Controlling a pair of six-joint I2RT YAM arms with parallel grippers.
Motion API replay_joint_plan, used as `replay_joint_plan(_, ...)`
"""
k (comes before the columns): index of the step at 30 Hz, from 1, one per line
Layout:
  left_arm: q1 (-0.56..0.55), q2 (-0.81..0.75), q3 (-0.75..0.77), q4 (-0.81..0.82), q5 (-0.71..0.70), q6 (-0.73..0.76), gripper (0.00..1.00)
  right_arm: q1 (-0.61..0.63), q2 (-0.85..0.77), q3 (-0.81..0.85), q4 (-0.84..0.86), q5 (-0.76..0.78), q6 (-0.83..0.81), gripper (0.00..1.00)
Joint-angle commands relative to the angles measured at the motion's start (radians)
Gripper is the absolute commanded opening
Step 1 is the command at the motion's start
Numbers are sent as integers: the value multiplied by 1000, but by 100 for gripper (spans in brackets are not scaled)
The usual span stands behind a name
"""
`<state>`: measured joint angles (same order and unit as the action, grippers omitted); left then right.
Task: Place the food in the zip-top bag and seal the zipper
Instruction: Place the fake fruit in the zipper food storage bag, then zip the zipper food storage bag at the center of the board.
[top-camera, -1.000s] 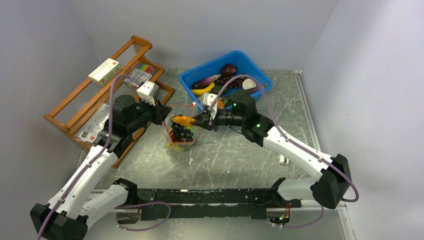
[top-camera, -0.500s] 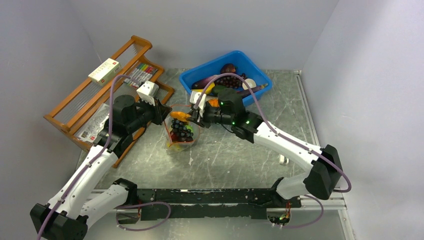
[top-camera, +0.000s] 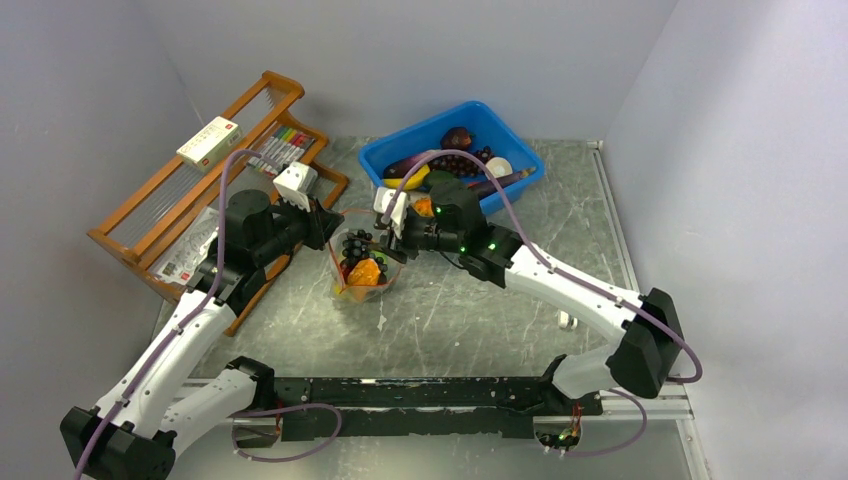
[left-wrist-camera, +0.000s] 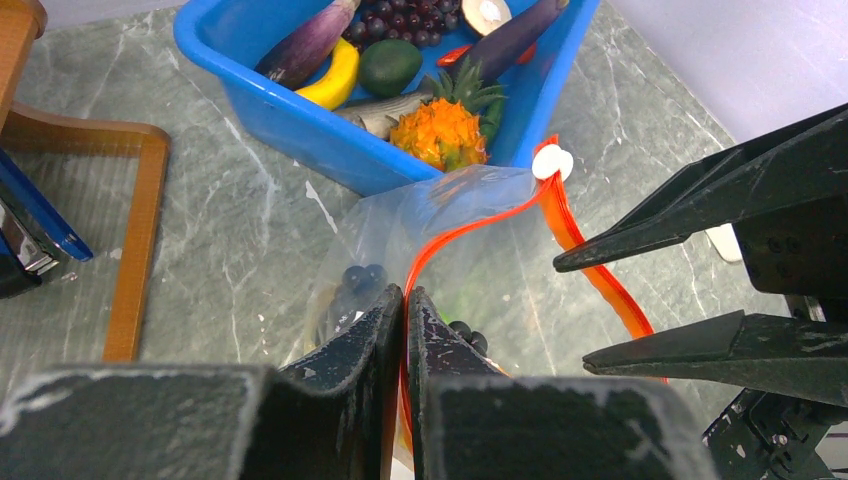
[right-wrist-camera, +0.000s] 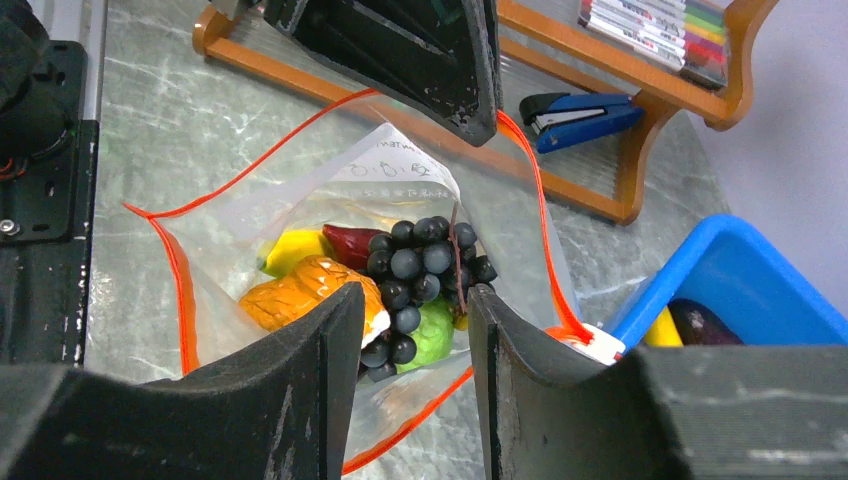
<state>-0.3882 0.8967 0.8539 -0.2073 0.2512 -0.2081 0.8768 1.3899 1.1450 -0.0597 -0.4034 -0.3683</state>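
The clear zip-top bag (top-camera: 362, 272) stands open on the table with its mouth upward. My left gripper (left-wrist-camera: 405, 297) is shut on the near rim, pinching the red-orange zipper (left-wrist-camera: 440, 240); the white slider (left-wrist-camera: 552, 163) sits at the far end. Inside the bag lie a dark grape cluster (right-wrist-camera: 425, 262), an orange piece (right-wrist-camera: 295, 292), a bumpy green ball (right-wrist-camera: 432, 340), a yellow piece (right-wrist-camera: 293, 250) and a dark red piece (right-wrist-camera: 350, 240). My right gripper (right-wrist-camera: 413, 300) hovers open just above the mouth with nothing between its fingers. From above, the right gripper (top-camera: 384, 236) faces the left gripper (top-camera: 332, 230) across the bag.
A blue bin (top-camera: 520, 150) behind the bag holds more toy food: eggplant (left-wrist-camera: 305, 45), banana (left-wrist-camera: 335, 82), pineapple (left-wrist-camera: 440, 130). A wooden rack (top-camera: 150, 215) with markers and a box stands at the left. A blue stapler (right-wrist-camera: 585, 110) lies on the rack.
My right gripper carried the orange piece left over the bag mouth, opened, and the piece dropped in among the grapes. The left gripper kept its hold on the rim.
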Motion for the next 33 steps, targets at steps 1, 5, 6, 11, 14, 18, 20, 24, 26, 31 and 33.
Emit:
replay_joint_plan(1, 9, -4, 11, 16, 14, 12, 7, 4, -36, 18, 17, -18, -24, 43)
replay_joint_plan(5, 8, -5, 6, 24, 20, 11, 7, -5, -42, 31, 27, -15, -40, 43)
replay_joint_plan(6, 9, -6, 5, 25, 21, 12, 7, -11, -45, 27, 43, -2, -43, 43)
replay_joint_plan(11, 9, -5, 6, 24, 23, 13, 7, -124, -17, 65, 16, -75, -58, 45)
replay_joint_plan(14, 9, -6, 4, 25, 22, 13, 7, -189, 22, 131, -85, -211, -92, 47)
replay_joint_plan(18, 9, -6, 5, 23, 19, 16, 7, -215, 35, 152, -151, -263, -197, 53)
replay_joint_plan(20, 9, -7, 5, 25, 21, 18, 7, -222, 36, 136, -164, -258, -270, 56)
replay_joint_plan(24, 9, -12, 4, 23, 13, 20, 7, -249, 56, 117, -201, -287, -424, 59)
replay_joint_plan(26, 9, -15, 2, 27, 15, 21, 7, -260, 83, 138, -231, -314, -501, 58)
replay_joint_plan(31, 9, -9, 5, 26, 24, 21, 7, -293, 174, 225, -256, -377, -516, 59)
replay_joint_plan(33, 9, -11, 5, 23, 25, 21, 7, -304, 204, 248, -262, -405, -528, 60)
